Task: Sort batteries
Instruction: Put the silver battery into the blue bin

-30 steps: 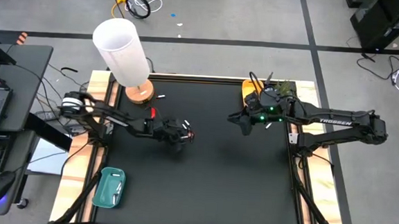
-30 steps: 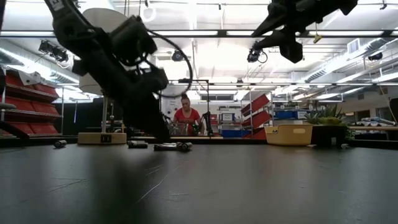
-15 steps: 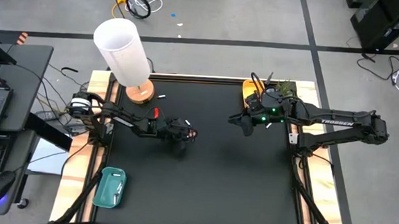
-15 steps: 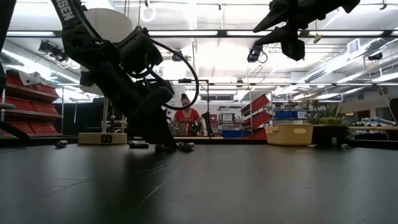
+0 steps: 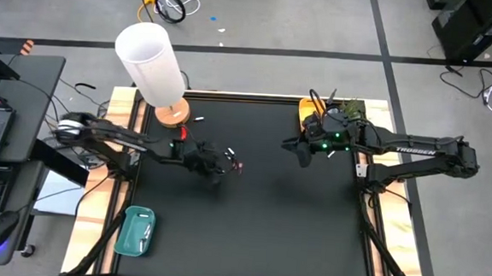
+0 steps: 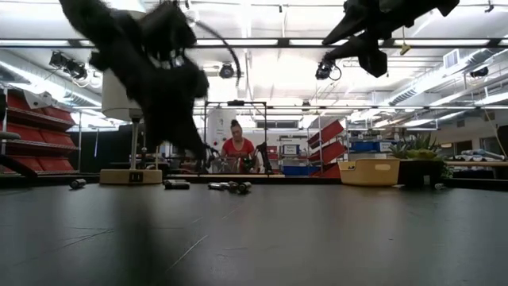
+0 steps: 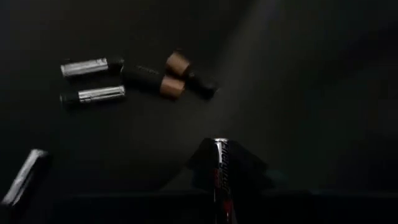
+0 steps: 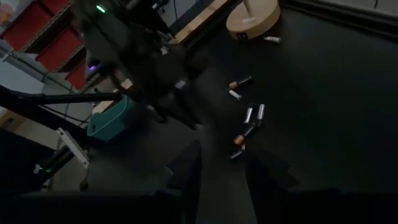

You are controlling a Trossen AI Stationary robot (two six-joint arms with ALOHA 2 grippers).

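Several small batteries (image 7: 96, 94) lie loose on the black table, some silver, some dark with copper ends (image 7: 155, 78); in the high view they show left of centre (image 5: 230, 152). My left gripper (image 5: 218, 166) hangs just above them, shut on one dark battery (image 7: 221, 168), and appears raised off the table in the low view (image 6: 205, 152). My right gripper (image 5: 299, 151) waits high over the far right part of the table, open (image 8: 221, 180), with nothing between its fingers. My left gripper pinches the dark battery between its two fingers. The battery lies along the fingers, and its free end (image 7: 219, 144) sticks out past them. The fingers slant down from the table's left. The battery is lifted clear of the table.
A teal tray (image 5: 135, 231) stands at the near left corner and a yellow tray (image 5: 309, 110) at the far right, next to the right arm. A lamp with a white shade (image 5: 152, 59) and a wooden base (image 5: 172, 114) stands at the far left. A person shows beyond the table (image 6: 236, 147).
My left gripper has come down onto the table among the batteries, shut on one dark battery and risen again, so that the battery now hangs clear of the table. Some of the other batteries have been nudged a little to the right; the rest lie as before.
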